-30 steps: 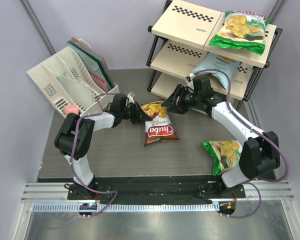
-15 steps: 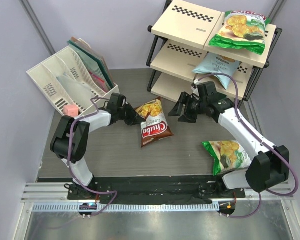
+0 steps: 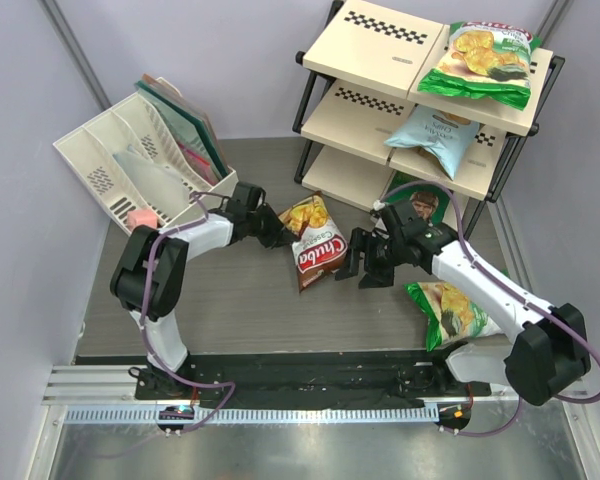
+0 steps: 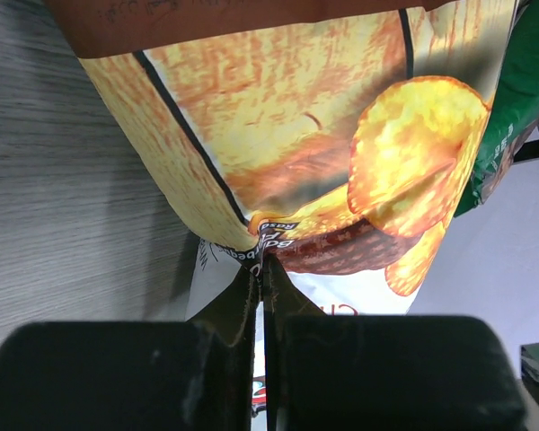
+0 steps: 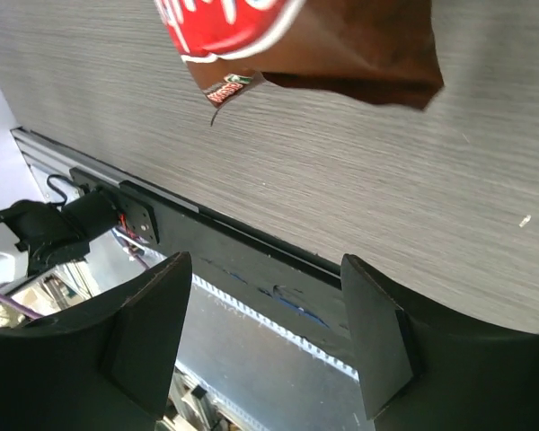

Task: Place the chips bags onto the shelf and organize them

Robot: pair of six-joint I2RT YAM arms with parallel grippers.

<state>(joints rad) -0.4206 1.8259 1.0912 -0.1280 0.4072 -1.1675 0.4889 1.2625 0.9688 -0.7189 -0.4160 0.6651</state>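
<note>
The dark brown Chuba chips bag (image 3: pixel 317 245) hangs tilted over the table's middle. My left gripper (image 3: pixel 277 234) is shut on its left side edge; in the left wrist view the fingertips (image 4: pixel 262 269) pinch the bag (image 4: pixel 287 135). My right gripper (image 3: pixel 359 266) stands open just right of the bag's lower end, holding nothing. Its wrist view shows the bag's bottom corner (image 5: pixel 332 54) above the spread gripper (image 5: pixel 265 262). One green-and-white bag (image 3: pixel 483 62) lies on the shelf (image 3: pixel 380 45) top tier. A light blue bag (image 3: pixel 435 135) is on the middle tier. Another green bag (image 3: pixel 450 310) lies on the table under the right arm.
A white slotted organizer (image 3: pixel 130 160) with folders and a pink block stands at the back left. A dark green packet (image 3: pixel 420 203) shows at the shelf's bottom tier. The black base rail (image 5: pixel 251 260) runs along the near table edge.
My right gripper has drawn back from the brown bag's top toward the near side and opened wider. The left gripper has kept its hold and barely moved.
</note>
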